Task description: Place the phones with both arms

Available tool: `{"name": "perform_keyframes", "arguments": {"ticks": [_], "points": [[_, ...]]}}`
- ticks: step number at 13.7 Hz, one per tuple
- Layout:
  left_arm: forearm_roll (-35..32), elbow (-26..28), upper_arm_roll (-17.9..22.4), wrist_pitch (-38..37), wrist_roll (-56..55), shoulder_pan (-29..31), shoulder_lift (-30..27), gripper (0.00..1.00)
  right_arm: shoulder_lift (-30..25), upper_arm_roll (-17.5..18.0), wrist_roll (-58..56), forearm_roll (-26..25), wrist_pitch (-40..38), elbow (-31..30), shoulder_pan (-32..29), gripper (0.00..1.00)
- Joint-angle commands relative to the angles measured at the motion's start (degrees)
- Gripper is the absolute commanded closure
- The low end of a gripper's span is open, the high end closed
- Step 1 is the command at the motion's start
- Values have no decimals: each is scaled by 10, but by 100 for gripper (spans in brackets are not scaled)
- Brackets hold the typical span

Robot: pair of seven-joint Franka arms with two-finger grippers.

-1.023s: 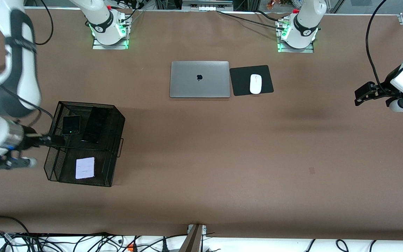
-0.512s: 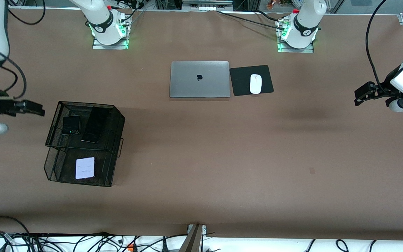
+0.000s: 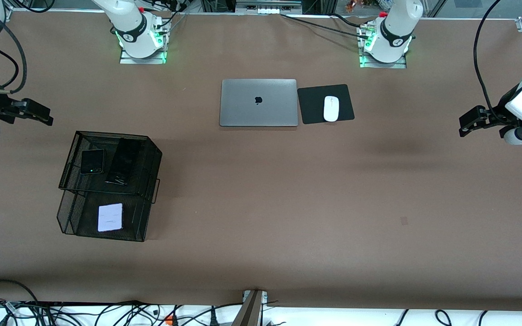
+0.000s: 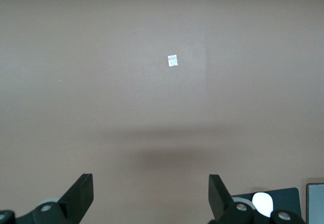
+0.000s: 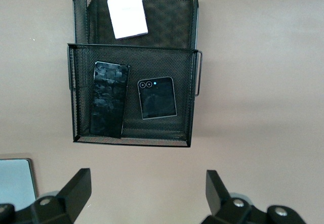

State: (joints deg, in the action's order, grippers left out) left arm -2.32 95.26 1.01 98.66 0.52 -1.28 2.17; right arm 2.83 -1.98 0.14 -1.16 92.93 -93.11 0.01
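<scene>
Both grippers are hanging with fingers apart and empty: my right gripper (image 3: 39, 114) over bare table just beside the mesh rack (image 3: 68, 156) holding three phones (image 5: 157, 97), my left gripper (image 3: 469, 123) waiting well apart.

**Surface finishes on the table**

You see a black wire-mesh rack (image 3: 150, 158), a glossy long black phone (image 5: 108, 99), a smooth square black phone (image 5: 157, 97) and a matt pale phone (image 5: 127, 14). The laptop (image 3: 258, 102) looks brushed metal; the table (image 3: 288, 203) is matt brown.
</scene>
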Motion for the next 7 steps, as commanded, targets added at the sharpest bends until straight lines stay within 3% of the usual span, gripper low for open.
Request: {"name": "perform_keyframes", "arguments": {"ticks": [1, 7], "points": [[7, -18, -4, -15, 12, 5, 7, 0, -8, 12, 6, -10, -15, 0, -14, 0], [7, -18, -4, -16, 12, 5, 7, 0, -7, 11, 10, -8, -25, 0, -14, 0]]}}
